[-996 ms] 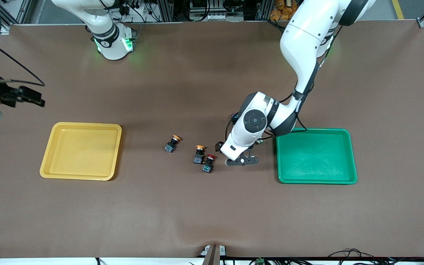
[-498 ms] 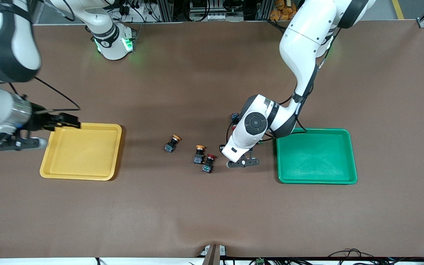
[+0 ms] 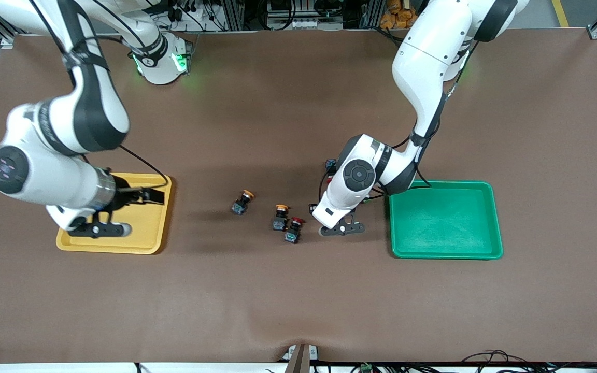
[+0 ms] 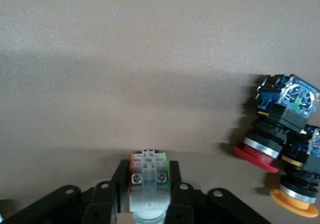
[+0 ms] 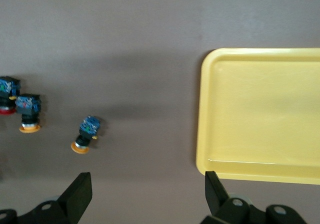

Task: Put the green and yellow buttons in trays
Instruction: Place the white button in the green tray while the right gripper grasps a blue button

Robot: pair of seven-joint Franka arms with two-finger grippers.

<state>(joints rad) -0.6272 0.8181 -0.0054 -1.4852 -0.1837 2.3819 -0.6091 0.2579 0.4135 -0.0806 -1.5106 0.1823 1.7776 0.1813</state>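
Held switch: a white-bodied switch with a green mark (image 4: 148, 176) sits clamped between the fingers of my left gripper (image 3: 341, 228), low over the mat just beside the green tray (image 3: 494, 217), on the side toward the right arm's end of the table.
Why here: I judge the grip is taken close to the green tray so the carry into it is short.
Loose switches: two yellow-capped ones (image 3: 280, 217) (image 3: 241, 201) and a red-capped one (image 3: 293, 230) lie on the mat farther from the green tray, toward the yellow tray (image 3: 159, 243); the red one is not mine to sort.
Right gripper: my right gripper (image 3: 96, 229) hangs over the yellow tray, jaws spread, holding nothing.
Hidden: the front view buries the held switch under my left wrist; its cap is cut off in the wrist view; a second white-bodied switch shows nowhere.
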